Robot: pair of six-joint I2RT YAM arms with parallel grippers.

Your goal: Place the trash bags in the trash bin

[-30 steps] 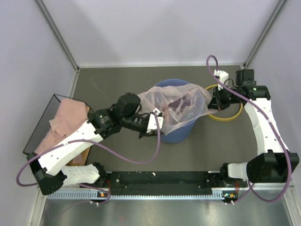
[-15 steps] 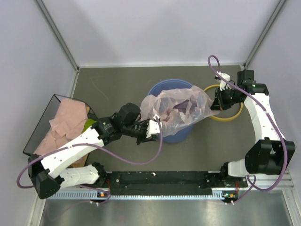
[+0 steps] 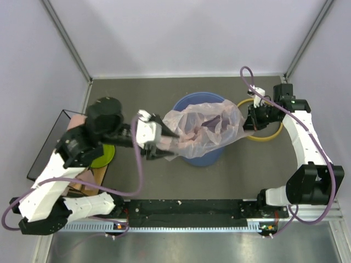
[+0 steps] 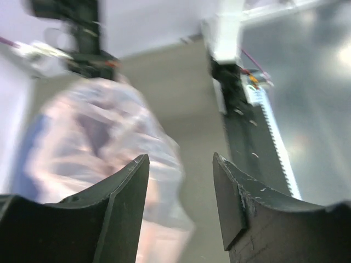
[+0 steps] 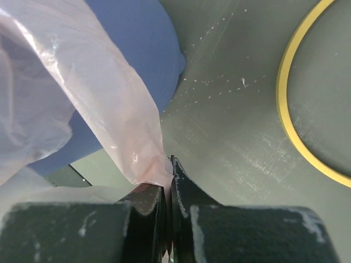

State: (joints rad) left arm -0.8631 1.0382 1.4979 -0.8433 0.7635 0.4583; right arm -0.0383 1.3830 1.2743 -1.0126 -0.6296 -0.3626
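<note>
A pale pink translucent trash bag (image 3: pixel 204 127) lies spread over the mouth of the round blue trash bin (image 3: pixel 198 158) at the table's middle. My right gripper (image 3: pixel 248 121) is shut on the bag's right edge; the right wrist view shows the pinched film (image 5: pixel 143 164) between my shut gripper (image 5: pixel 168 189), with the bin's blue wall (image 5: pixel 137 38) behind. My left gripper (image 3: pixel 164 141) hangs open just left of the bag, nothing between its fingers (image 4: pixel 126 192). In the blurred left wrist view the bag (image 4: pixel 93 137) lies beyond my left gripper (image 4: pixel 180 159).
A yellow ring (image 3: pixel 264 139) lies flat on the table to the right of the bin, under my right wrist, also the ring (image 5: pixel 282 104) in the right wrist view. A green bowl (image 3: pixel 103 157) and a dark tray (image 3: pixel 44 150) sit at the left, largely under the left arm.
My left gripper has opened, let go of the bag's left edge and drawn back to the left. The bag now sags over the bin. The right gripper has kept its hold.
</note>
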